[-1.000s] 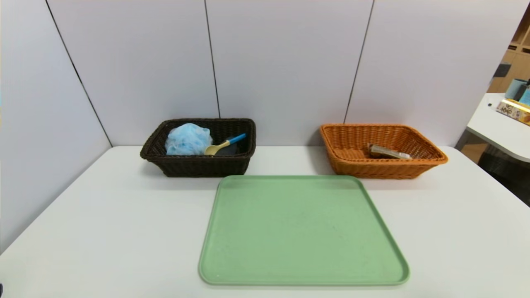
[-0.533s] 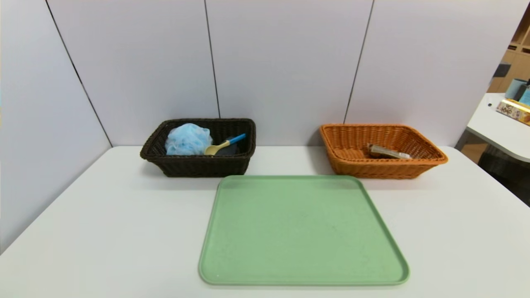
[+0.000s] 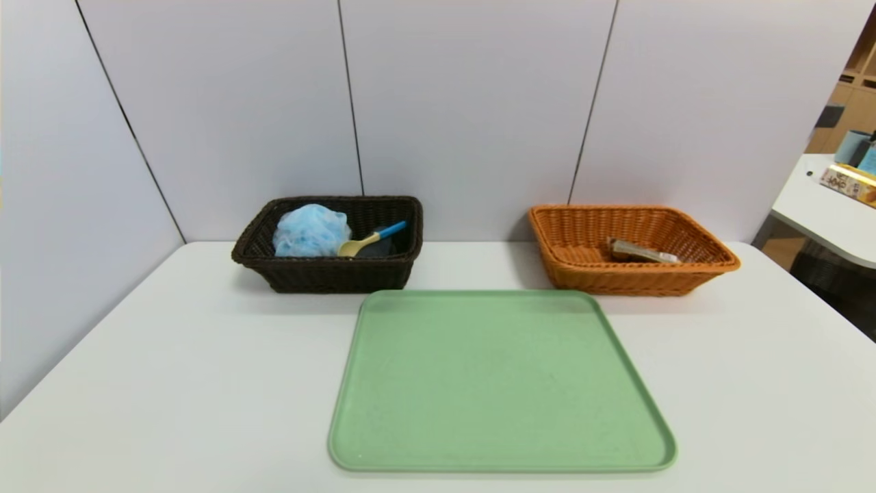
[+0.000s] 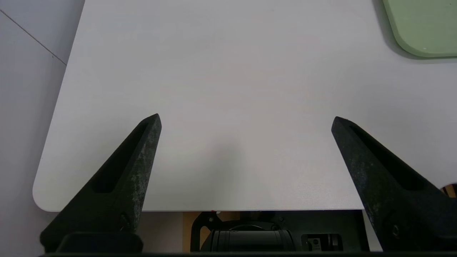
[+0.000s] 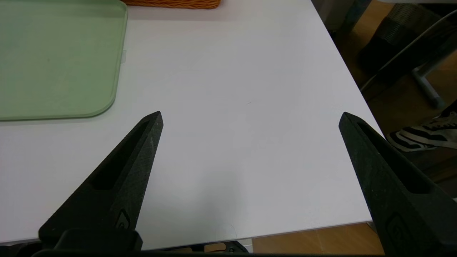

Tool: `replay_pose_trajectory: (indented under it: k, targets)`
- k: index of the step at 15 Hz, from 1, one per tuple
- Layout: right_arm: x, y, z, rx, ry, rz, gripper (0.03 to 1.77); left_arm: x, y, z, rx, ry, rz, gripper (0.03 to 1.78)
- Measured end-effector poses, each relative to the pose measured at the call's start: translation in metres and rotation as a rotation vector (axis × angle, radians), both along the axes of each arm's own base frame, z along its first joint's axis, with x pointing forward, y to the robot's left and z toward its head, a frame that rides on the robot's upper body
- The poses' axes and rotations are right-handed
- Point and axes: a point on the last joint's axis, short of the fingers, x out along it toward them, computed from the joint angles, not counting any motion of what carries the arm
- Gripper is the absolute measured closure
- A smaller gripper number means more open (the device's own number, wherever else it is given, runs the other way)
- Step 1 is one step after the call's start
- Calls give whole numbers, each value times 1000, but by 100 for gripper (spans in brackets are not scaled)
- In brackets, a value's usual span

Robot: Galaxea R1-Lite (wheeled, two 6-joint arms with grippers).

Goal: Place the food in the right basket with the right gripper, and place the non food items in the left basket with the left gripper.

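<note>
- Though the table [image 3: 171, 356] fills the head view, neither arm shows there.
- Green tray [image 3: 499, 383]: bare, cut off in both wrist views.
- Brown basket [image 3: 328, 274] holds pouf [image 3: 309, 231], spoon [image 3: 369, 239], half-hidden cloth [image 3: 376, 250].
- Orange basket [image 3: 629, 277] holds the snack packet [image 3: 642, 251].
- Left gripper [image 4: 246, 119] and right gripper [image 5: 250, 116] hover spread wide over the table's near corners.

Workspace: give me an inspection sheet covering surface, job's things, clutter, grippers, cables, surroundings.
Surface: white table, with a bare green tray at its middle.
Job's things: blue bath pouf, yellow spoon with blue handle and a dark cloth barely visible beneath it lie in the dark brown basket; the snack packet lies in the orange basket.
Clutter: nothing seen.
Grippers: left gripper open over the table's near left corner; right gripper open over its near right edge; both hold nothing.
Cables: a thin pale one beyond the table's right edge.
Surroundings: grey partition panels behind; side table with a box to the right.
</note>
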Motion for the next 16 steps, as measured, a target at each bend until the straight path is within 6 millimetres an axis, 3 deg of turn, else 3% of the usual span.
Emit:
replay_pose_trajectory:
  k: [7,13,16]
  targets:
    - [-10,3,-26,-2,-58,34,10,-2,0,-32,13,-101,4,12]
    - [8,3,-52,-19,-290,46,10,20,0,-58,20,-266,33,12]
    - [13,3,-72,-42,-302,56,10,27,-1,-71,9,-316,-1,12]
